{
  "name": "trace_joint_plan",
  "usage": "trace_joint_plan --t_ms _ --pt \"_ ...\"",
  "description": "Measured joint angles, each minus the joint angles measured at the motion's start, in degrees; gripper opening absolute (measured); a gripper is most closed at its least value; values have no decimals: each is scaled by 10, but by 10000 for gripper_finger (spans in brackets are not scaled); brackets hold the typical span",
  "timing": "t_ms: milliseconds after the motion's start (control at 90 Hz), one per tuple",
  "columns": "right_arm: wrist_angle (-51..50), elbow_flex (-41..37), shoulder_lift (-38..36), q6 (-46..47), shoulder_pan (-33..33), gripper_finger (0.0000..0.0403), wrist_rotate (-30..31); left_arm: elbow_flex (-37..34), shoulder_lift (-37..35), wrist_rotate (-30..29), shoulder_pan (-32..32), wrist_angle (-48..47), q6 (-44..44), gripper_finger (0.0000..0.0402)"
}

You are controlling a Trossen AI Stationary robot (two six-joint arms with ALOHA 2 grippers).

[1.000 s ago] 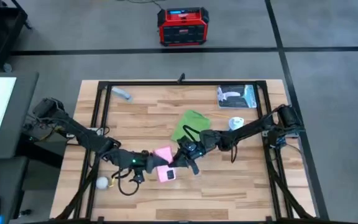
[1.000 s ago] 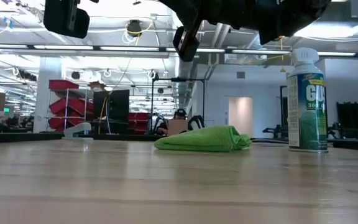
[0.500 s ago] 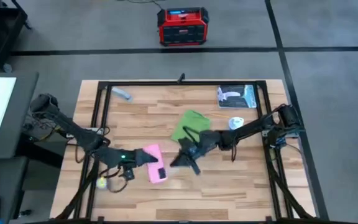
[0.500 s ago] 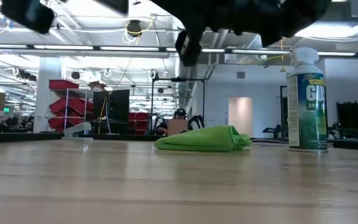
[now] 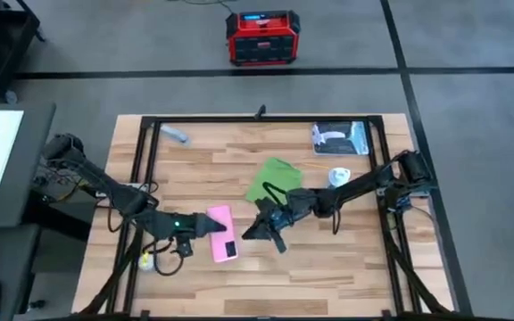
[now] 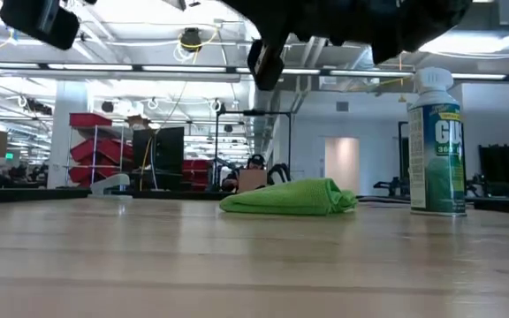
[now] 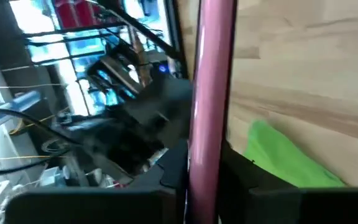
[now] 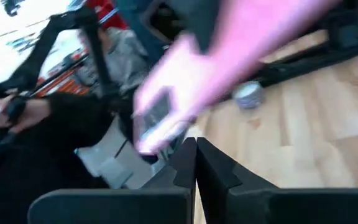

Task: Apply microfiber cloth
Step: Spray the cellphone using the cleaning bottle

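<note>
Green microfiber cloth (image 5: pixel 273 180) lying bunched mid-bench, toward the far edge, spray can (image 6: pixel 436 143) near it. Left gripper (image 5: pixel 205 227) clenched on a pink phone (image 5: pixel 221 234), now drawn away from the right gripper (image 5: pixel 259 230), whose fingers sit pressed together, empty. Front edge open.

Between my right gripper (image 5: pixel 259 229) and the microfiber cloth (image 5: pixel 273 179) I see bare wood. The left gripper (image 5: pixel 205 227) and its pink phone (image 5: pixel 221 234) crowd the near side. The spray can (image 5: pixel 339 176) stands beside the cloth's right edge.
</note>
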Motion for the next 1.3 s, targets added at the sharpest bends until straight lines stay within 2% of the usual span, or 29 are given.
trace_joint_plan --t_ms 167,522,656,978,1300 --pt "-1 0 0 18 -6 10 -1 0 0 -1 -4 -7 -6 40" --pt "-14 0 1 57 -9 95 17 0 1 0 -4 -28 3 40" --pt "29 2 27 64 -10 114 20 0 1 0 -4 -22 6 40" --pt "48 82 95 49 -23 126 -61 0 0 0 -3 -28 -1 40" --pt "52 57 81 53 -40 126 -76 0 1 -11 -4 -71 -23 40"
